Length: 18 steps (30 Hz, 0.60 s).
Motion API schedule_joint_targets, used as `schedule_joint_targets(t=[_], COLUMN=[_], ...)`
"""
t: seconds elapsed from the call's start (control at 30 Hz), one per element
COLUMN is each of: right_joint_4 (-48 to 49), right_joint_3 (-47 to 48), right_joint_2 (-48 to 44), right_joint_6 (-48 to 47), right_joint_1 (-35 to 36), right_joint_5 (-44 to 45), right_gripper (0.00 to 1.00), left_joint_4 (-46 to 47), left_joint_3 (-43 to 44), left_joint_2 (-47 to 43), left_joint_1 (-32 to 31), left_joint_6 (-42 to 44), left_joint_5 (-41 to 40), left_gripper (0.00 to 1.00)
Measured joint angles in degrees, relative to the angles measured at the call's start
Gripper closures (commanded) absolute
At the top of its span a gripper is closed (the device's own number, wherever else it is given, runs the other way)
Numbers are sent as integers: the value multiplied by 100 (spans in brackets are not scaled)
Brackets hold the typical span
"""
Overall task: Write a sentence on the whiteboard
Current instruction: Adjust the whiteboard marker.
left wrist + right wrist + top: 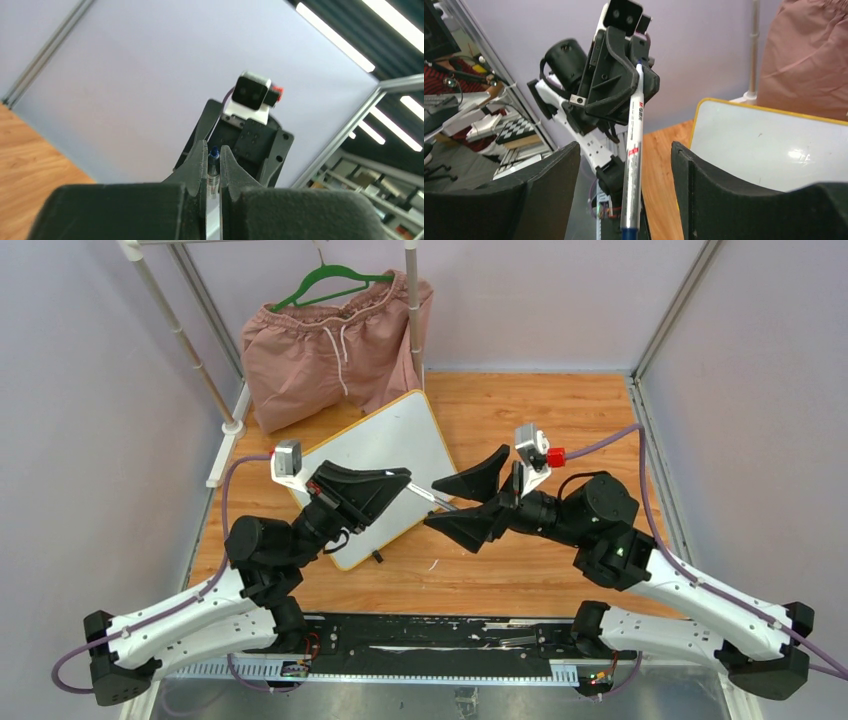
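You have one marker [632,150], clamped by the left gripper [404,477], fingers closed. Right gripper [432,506] gapes wide around it, not touching. One whiteboard [380,445] sits at the marker's 10 o'clock.

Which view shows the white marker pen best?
Right wrist: the white-barrelled marker pen shows nearly full length, label visible. Top external gives a thin sliver; left wrist, only its blue tip between pinched fingers.
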Motion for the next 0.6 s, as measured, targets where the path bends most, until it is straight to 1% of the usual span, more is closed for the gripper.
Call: schedule_joint_targets(t=[0.17,0.37,0.6], right_joint_4=[960,1770,2269], right_joint_3=[-122,-116,-59], right_joint_2=[190,603,911], right_joint_6=[162,361,505], right_joint_1=[0,0,0], right_joint_5=[341,713,863], right_gripper=[32,41,37], left_joint_4=[1025,2055,2343], left_joint_3=[-236,-245,-258], left_joint_2=[94,431,616], left_joint_1=[0,0,0], left_joint_6=[-295,-605,-839], left_joint_5=[-608,-951,-1169], left_gripper=[100,100,100])
